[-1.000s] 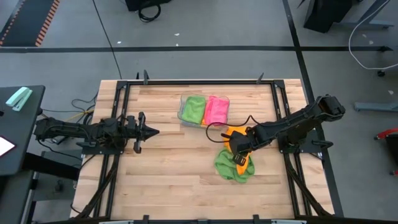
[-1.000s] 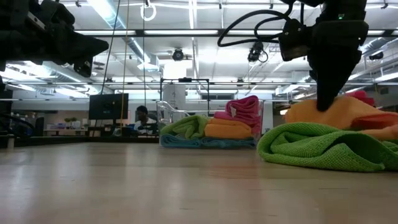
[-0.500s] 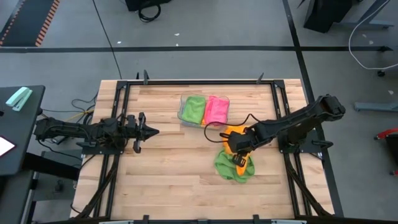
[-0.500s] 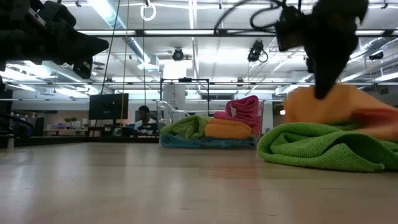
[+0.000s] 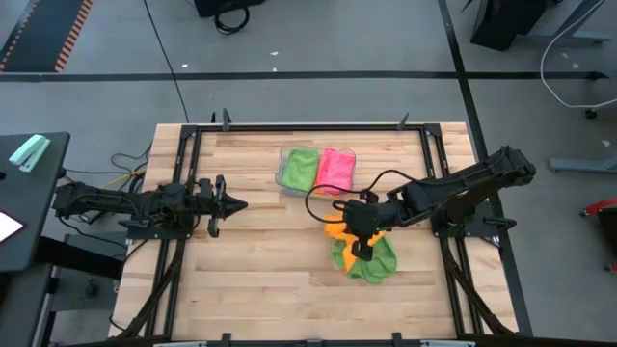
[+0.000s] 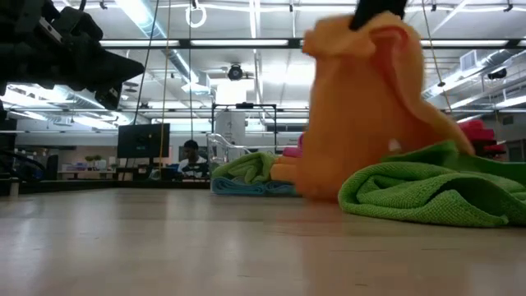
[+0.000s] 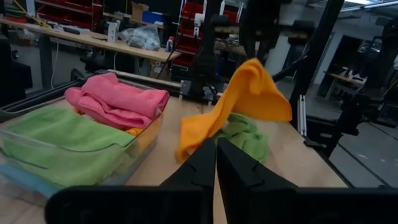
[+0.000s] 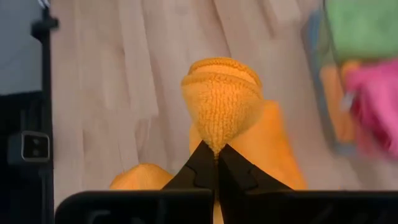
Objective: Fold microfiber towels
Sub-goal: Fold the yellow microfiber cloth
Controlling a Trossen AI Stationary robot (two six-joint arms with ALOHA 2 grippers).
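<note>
Lifting the orange towel (image 5: 336,229) off the green towel (image 5: 370,260), the right gripper (image 5: 359,234) has its jaws pinched on it. Left gripper (image 5: 228,203) waits with jaws closed. Neither loose towel is folded yet.

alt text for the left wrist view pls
An orange towel hangs lifted above a crumpled green towel on the wooden table. Beside them, a clear tray holds pink and green towels; the left tool points forward, shut.

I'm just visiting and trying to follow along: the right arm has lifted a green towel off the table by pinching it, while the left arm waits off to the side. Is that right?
Not quite. The right gripper is pinching the orange towel, not a green one. The left wrist view shows it hanging up in the air, while the green towel lies on the table. The left gripper does wait at the side.
</note>
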